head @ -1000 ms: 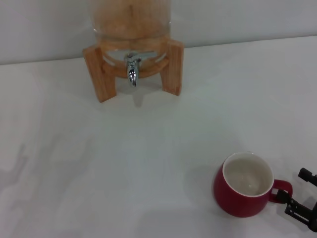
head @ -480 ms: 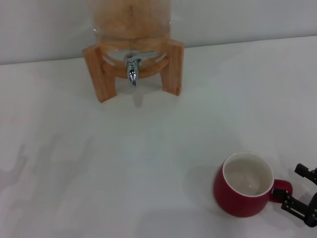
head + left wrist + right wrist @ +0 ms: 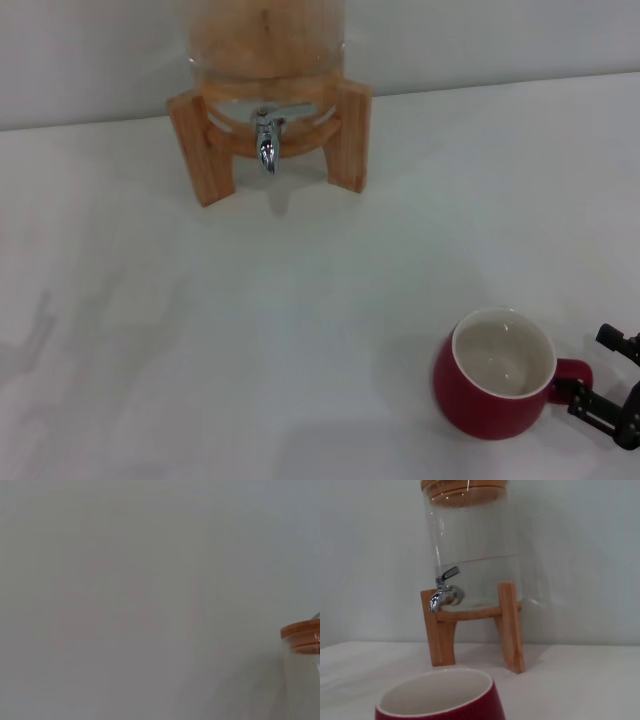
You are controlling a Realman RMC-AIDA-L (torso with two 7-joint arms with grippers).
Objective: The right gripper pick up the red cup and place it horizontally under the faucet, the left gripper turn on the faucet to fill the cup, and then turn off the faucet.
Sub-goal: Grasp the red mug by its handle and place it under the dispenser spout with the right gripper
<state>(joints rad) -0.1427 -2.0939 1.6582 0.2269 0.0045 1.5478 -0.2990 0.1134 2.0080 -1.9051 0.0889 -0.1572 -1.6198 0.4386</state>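
Right gripper (image 3: 605, 390) is sitting at the lower right edge, fingers spread open either side of the cup (image 3: 493, 373) handle, which is pointing straight at it. Faucet (image 3: 266, 140) is waiting far off, upper left; left gripper is out of shot.

White desk (image 3: 250, 340), smooth and bare in the middle. Clear dispenser (image 3: 475, 555) at the far end, up on a wooden stand (image 3: 205, 150), with a wooden lid (image 3: 462, 490) on top. Plain pale wall (image 3: 500, 40) right behind.
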